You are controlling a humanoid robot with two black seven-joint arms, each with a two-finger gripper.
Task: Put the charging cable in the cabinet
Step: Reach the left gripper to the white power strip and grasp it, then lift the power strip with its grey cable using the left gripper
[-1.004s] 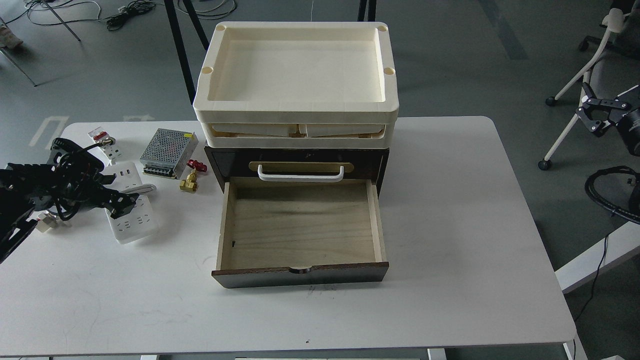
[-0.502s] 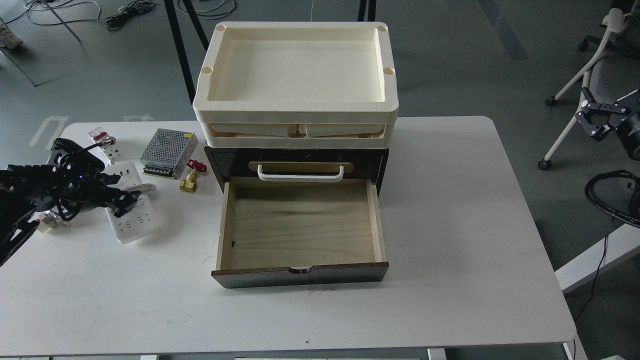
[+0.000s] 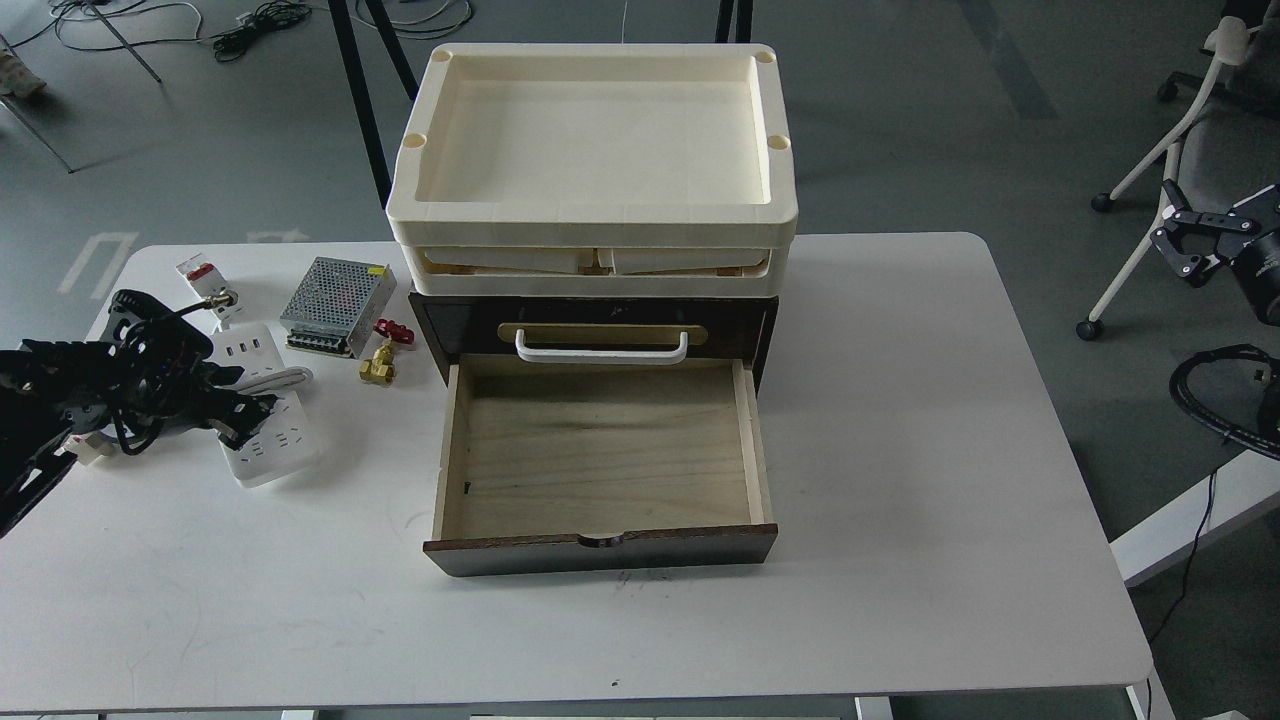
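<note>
The charging cable, a white power strip [image 3: 268,445] with USB ports and sockets, lies on the table at the left; a piece of its thick white cord [image 3: 288,377] shows beside it, the rest hidden under my arm. My left gripper [image 3: 245,405] is low over the strip's middle, its dark fingers apart, holding nothing that I can see. The dark brown cabinet [image 3: 455,330] stands mid-table with its lower drawer [image 3: 600,450] pulled open and empty. My right gripper [image 3: 1182,250] is open and empty, off the table at the far right.
Cream trays [image 3: 590,225] are stacked on the cabinet. A metal mesh power supply [image 3: 335,292] and a brass valve with a red handle [image 3: 380,362] lie between the strip and the cabinet, a white-and-red breaker beyond the strip's far end. A white bar handle [image 3: 600,352] sits above the drawer.
My left gripper has shifted a little over the power strip, which has stayed in place. My right gripper has drifted slightly lower.
</note>
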